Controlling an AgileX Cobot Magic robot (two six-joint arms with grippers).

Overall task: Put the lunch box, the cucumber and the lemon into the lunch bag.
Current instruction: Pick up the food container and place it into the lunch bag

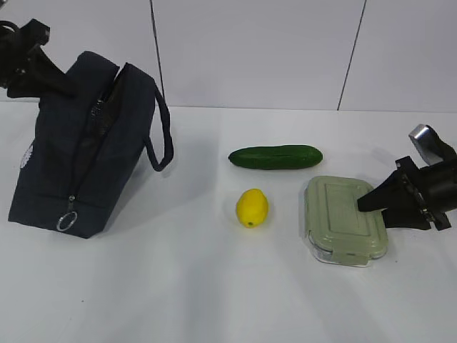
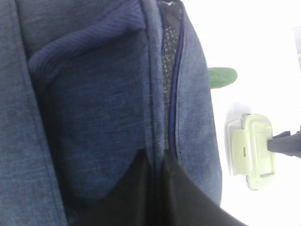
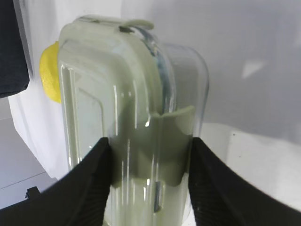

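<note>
The navy lunch bag [image 1: 71, 157] stands at the left, its top zipper partly open. My left gripper [image 1: 70, 84] is at the bag's top rim, its jaws pinched on the fabric edge beside the zipper [image 2: 156, 162]. The dark green cucumber [image 1: 275, 156] lies mid-table with the yellow lemon [image 1: 252, 207] in front of it. The lunch box [image 1: 343, 221] with its sage-green lid lies at the right. My right gripper [image 1: 368, 200] grips its right end, one finger on top of the lid, the other low against the box's right side. The lemon [image 3: 48, 77] lies to the left of the box.
The bag's metal ring pull [image 1: 67, 221] hangs low on its front and a loop handle [image 1: 164, 136] droops to its right. The white table [image 1: 178, 286] meets a white panelled wall [image 1: 250, 50] behind. In the left wrist view the cucumber's tip [image 2: 222, 76] and the lunch box [image 2: 251, 150] show beyond the bag.
</note>
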